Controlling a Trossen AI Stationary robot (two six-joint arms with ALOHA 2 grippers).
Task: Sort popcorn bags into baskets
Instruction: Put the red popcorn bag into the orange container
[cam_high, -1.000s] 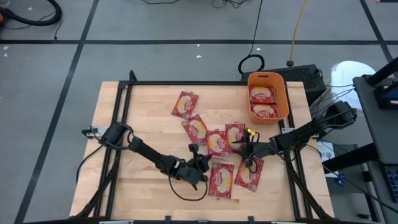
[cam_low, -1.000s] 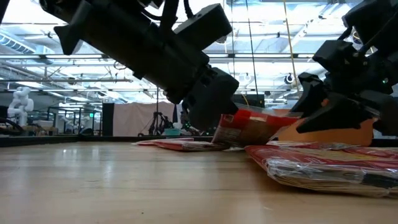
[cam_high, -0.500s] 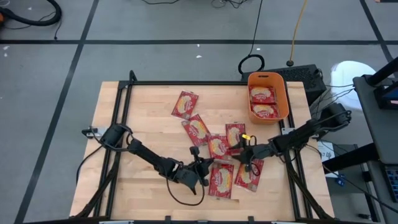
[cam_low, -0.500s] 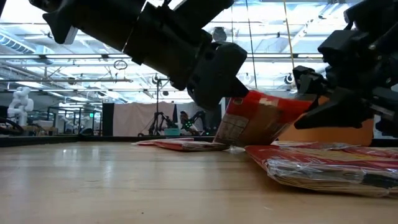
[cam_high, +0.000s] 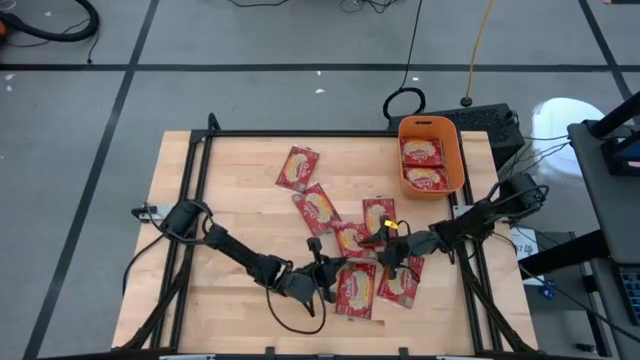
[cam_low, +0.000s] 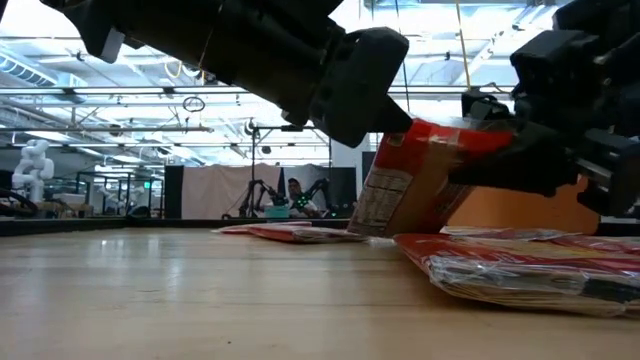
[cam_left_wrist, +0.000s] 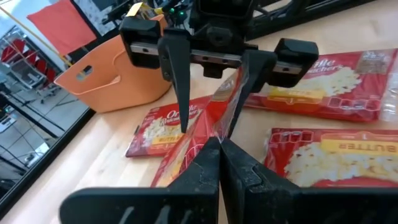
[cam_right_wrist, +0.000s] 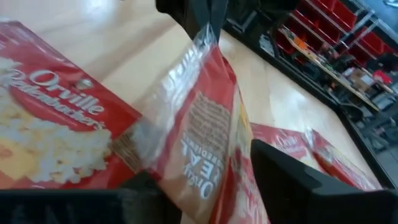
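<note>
Popcorn bag (cam_left_wrist: 205, 124) is pinched by left gripper (cam_left_wrist: 219, 148) above other bags; right gripper (cam_left_wrist: 214, 84) straddles it open-jawed: tearing risked.

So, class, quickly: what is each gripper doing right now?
Left gripper: shut, pinching the clear edge of a tilted popcorn bag.
Right gripper: fingers open, one on either side of the same bag's far end, not yet closed.
</note>
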